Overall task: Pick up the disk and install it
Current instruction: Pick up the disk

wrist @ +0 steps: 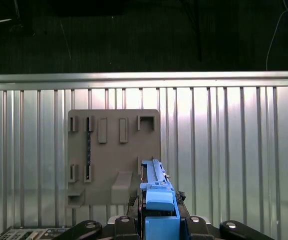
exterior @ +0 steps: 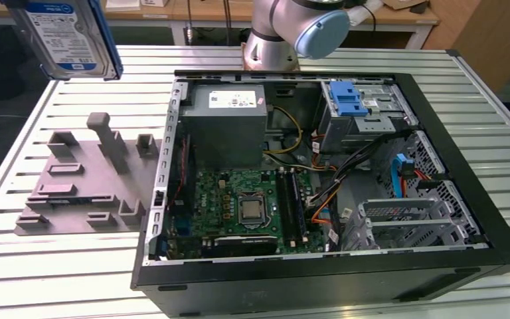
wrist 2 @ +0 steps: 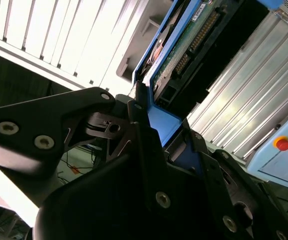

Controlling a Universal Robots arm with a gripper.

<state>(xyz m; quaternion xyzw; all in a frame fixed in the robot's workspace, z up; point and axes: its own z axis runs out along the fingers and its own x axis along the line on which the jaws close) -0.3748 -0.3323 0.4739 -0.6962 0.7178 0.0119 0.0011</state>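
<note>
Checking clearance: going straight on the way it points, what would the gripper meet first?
Probably the grey fixture plate, near its edge, touched first by the disk that the gripper holds; depth is unclear.

No wording can be read anywhere. The disk bears a blue-and-white label with rows of fine print and dark blocks like barcodes, all too small to make out. Inside the computer case, the grey power-supply box bears a white sticker with a few dark marks that cannot be told as letters. In the second wrist view, a pale box carries a red button on a yellow ring, with no lettering legible around it.
</note>
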